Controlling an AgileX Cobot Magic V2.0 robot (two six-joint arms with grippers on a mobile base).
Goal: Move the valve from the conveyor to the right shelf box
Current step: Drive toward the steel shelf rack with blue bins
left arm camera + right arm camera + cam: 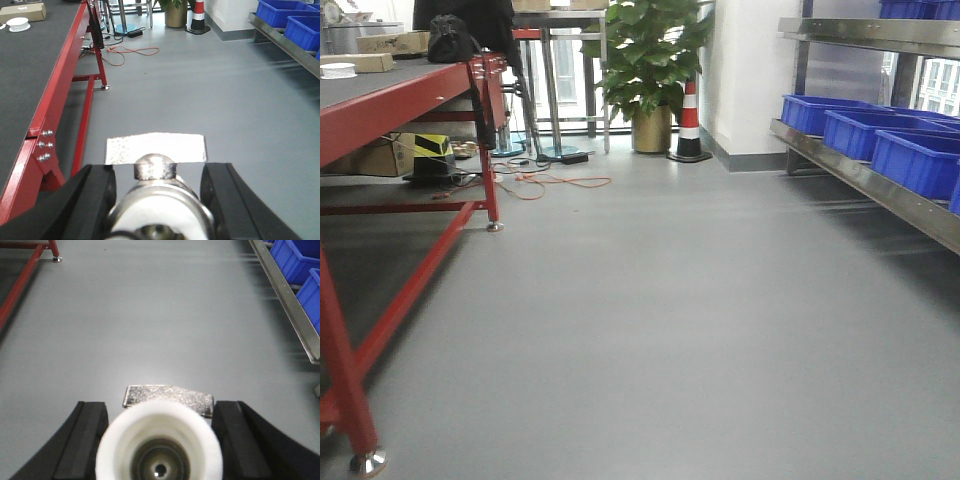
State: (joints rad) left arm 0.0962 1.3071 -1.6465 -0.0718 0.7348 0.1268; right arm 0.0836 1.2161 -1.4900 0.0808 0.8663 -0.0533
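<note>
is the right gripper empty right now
No, the right gripper has the valve between its black fingers, white end facing the camera.

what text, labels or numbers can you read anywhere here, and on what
No text can be read in any view.
On the box: any print is too blurred to read.
On the valve, cone and bins: no lettering shows.
</note>
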